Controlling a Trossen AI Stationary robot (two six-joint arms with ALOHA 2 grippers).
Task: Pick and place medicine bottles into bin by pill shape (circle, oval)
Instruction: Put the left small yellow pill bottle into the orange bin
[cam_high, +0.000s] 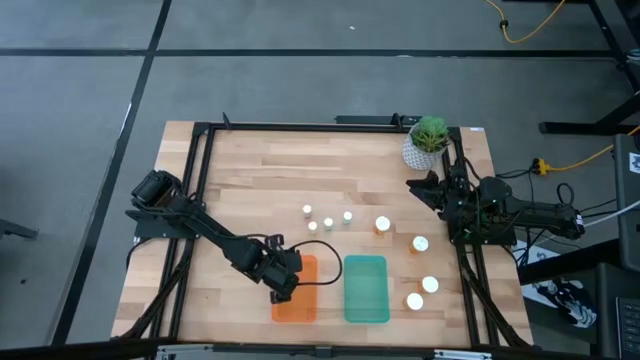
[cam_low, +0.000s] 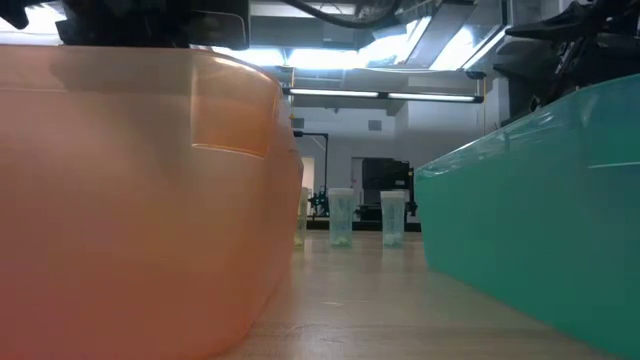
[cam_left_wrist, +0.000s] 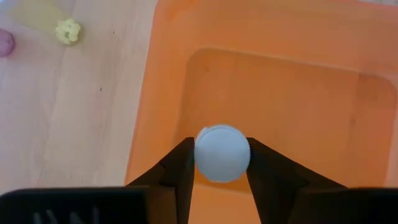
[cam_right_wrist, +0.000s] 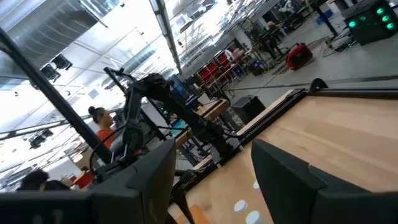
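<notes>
Left wrist view shows no readable writing: left gripper (cam_left_wrist: 222, 163) clamps a white-capped bottle (cam_left_wrist: 222, 153) over the orange tray (cam_left_wrist: 168, 74), near its 9 o'clock wall. Right gripper (cam_high: 428, 187), fingers apart, waits at 3 o'clock.

The high view looks straight down on the whole desk (cam_high: 330, 190), while the low one sits right at desk level, jammed between the orange tray (cam_low: 130, 190) and teal tray (cam_low: 540, 200), facing the room. Left wrist cam stares down into that same orange tray up close; right wrist cam looks across the desk toward the room.
</notes>
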